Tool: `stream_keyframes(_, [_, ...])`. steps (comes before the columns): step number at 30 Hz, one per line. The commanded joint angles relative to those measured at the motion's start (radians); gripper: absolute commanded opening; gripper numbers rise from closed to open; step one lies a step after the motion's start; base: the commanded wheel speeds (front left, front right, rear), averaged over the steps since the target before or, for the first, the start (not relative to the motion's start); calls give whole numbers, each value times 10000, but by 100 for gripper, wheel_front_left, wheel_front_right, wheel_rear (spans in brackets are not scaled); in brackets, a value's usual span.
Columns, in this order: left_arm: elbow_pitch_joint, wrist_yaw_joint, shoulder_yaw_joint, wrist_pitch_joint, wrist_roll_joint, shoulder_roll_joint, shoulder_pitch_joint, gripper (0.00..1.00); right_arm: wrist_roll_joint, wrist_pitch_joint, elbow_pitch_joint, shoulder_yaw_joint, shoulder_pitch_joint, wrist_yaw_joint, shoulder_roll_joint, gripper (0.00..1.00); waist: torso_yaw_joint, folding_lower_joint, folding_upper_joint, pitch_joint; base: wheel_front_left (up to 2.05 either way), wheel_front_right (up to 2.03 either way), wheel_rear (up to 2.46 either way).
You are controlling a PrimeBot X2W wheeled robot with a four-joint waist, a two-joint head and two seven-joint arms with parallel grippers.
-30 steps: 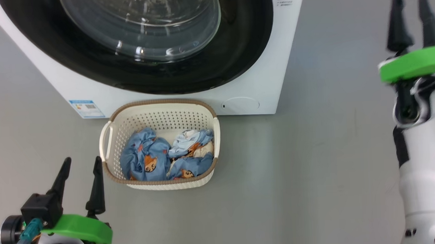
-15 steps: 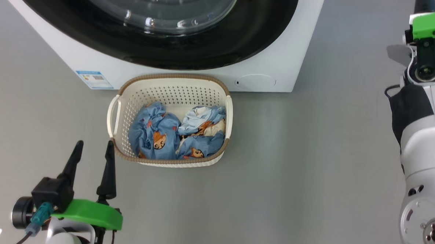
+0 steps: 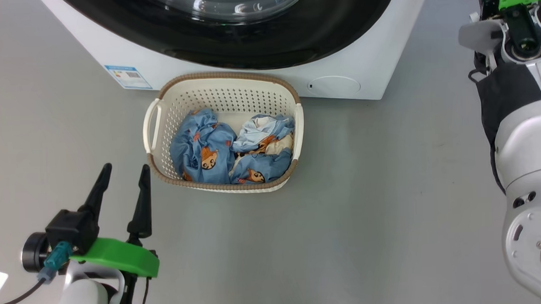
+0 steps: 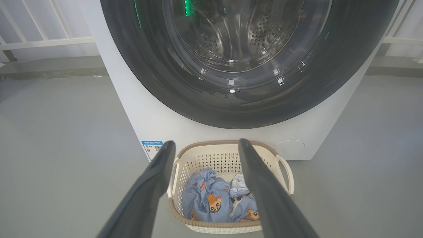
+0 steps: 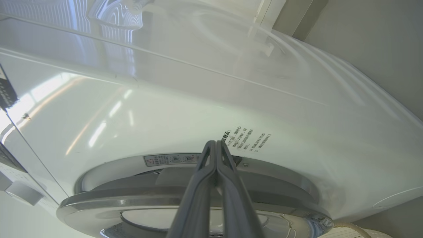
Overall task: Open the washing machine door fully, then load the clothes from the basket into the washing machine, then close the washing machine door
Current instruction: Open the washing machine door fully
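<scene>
The washing machine [image 3: 367, 70] stands at the top of the head view, its door [image 3: 293, 41] a glossy black ring around clear glass. The cream basket [image 3: 224, 131] sits on the floor just in front, holding the blue fox-print clothes [image 3: 206, 150]. My left gripper [image 3: 125, 167] hovers open left of the basket, empty. In the left wrist view its fingers [image 4: 206, 142] frame the basket [image 4: 228, 155], clothes [image 4: 206, 201] and door [image 4: 185, 96]. My right gripper [image 5: 215, 142] is shut on nothing, tips at the door's grey rim [image 5: 132, 198] against the white front [image 5: 165, 109].
Grey floor surrounds the machine and basket. A blue label sticker [image 3: 128, 77] marks the machine's lower left front. My right forearm [image 3: 525, 127] fills the right edge of the head view. A white railing [image 4: 43, 41] runs behind the machine.
The head camera has shifted, so the machine and basket sit higher and further right. My right gripper has shut and moved past the top edge of the head view. The left gripper stays open.
</scene>
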Motion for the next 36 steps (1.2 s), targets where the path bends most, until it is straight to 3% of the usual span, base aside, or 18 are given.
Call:
stream_keyframes(1, [-176,-14,299,-65,-154,216,-242,100,-108,123,-165,145,-498,16,85,0,50,0,0,76,0,0,0])
stream_keyframes(13, [-160,-15,107,-65,-276,129,-360,100,-663,1495,448,378,-1397,16,-26,0,282,0,0,440,0,0,0])
stream_keyframes(36, [-237,-15,-114,-65,-478,38,-692,100,-1474,2104,1305,-135,-2791,16,-293,0,560,0,0,1263,0,0,0])
